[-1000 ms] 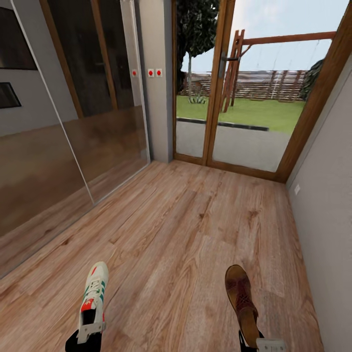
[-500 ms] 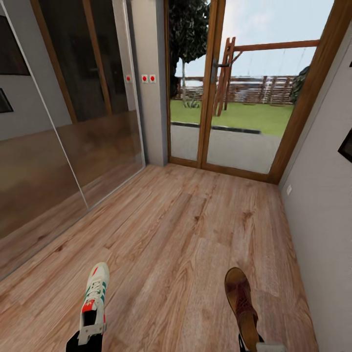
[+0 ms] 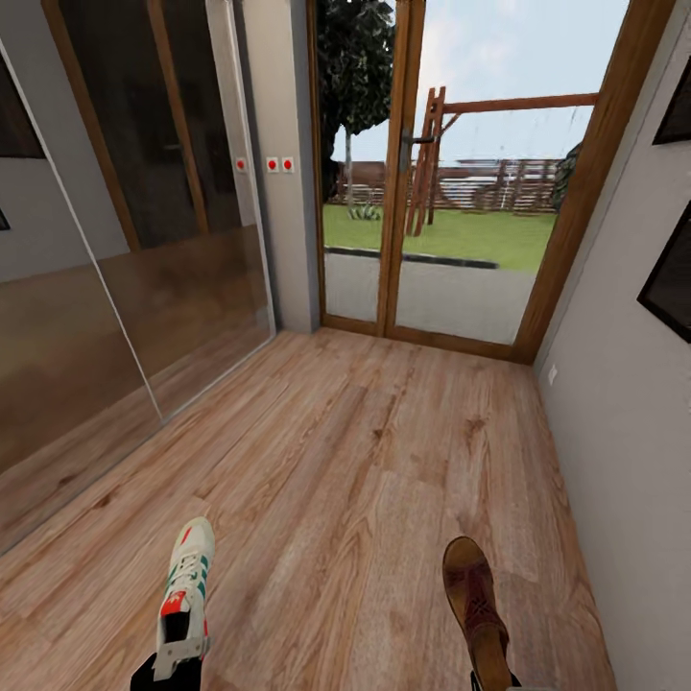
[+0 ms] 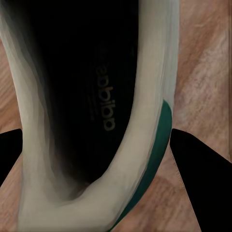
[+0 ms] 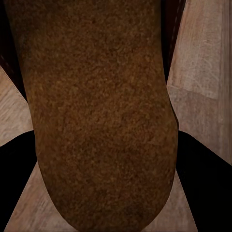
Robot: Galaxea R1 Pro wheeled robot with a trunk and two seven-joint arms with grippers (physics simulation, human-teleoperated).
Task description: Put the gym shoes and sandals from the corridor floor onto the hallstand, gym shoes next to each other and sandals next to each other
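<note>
Two shoes carried: left end effector [image 3: 171, 662] pinching gym shoe [image 3: 184, 597] heel; right end effector [image 3: 491, 679] pinching sandal [image 3: 473, 600] heel, above corridor floor [image 3: 365, 480].

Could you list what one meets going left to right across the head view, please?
Mirrored wardrobe doors → gym shoe held by the left gripper → red wall switches → glazed garden door → sandal → grey wall with dark picture frames.

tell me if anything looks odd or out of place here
Nothing stands out. The white lace-up sneaker with green stripes sits in the left claw, the dark brown leather sandal in the right claw, both above the wood-plank floor.
</note>
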